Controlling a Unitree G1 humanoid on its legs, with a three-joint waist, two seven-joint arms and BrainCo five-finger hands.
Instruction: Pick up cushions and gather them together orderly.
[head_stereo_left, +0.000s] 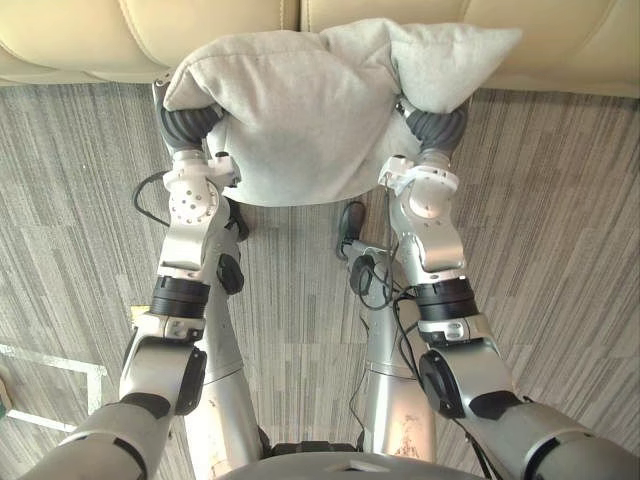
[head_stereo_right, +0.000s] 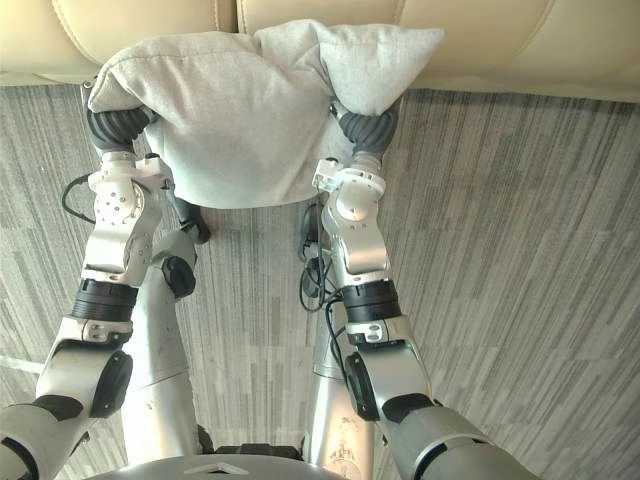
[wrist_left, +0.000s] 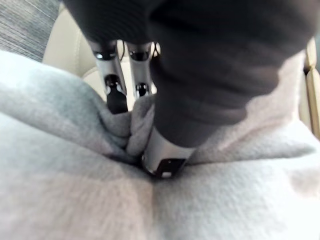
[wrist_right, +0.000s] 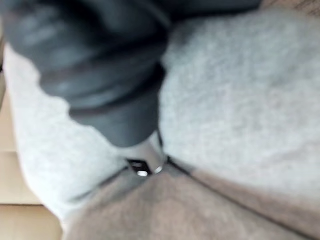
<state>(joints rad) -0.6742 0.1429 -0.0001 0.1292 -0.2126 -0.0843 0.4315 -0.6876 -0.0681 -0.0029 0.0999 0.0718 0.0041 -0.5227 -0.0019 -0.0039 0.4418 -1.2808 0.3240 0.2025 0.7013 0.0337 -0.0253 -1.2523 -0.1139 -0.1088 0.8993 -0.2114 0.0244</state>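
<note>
A large grey cushion (head_stereo_left: 290, 120) hangs in the air between both arms, just in front of the sofa. My left hand (wrist_left: 161, 156) grips its left edge: the thumb digs into the fabric and the fingers (wrist_left: 116, 90) close over a fold from the other side. My right hand (wrist_right: 145, 159) holds the right edge, its thumb pressed deep into a crease while the cushion's corner (head_stereo_left: 450, 60) bunches up over the wrist. In the eye views the cushion covers both hands, leaving the dark wrist covers (head_stereo_left: 188, 125) showing.
A cream leather sofa (head_stereo_left: 90, 40) runs across the far side, its seat edge right behind the cushion. Grey striped carpet (head_stereo_left: 560, 220) lies to both sides. A pale strip (head_stereo_left: 50, 360) marks the floor at the near left.
</note>
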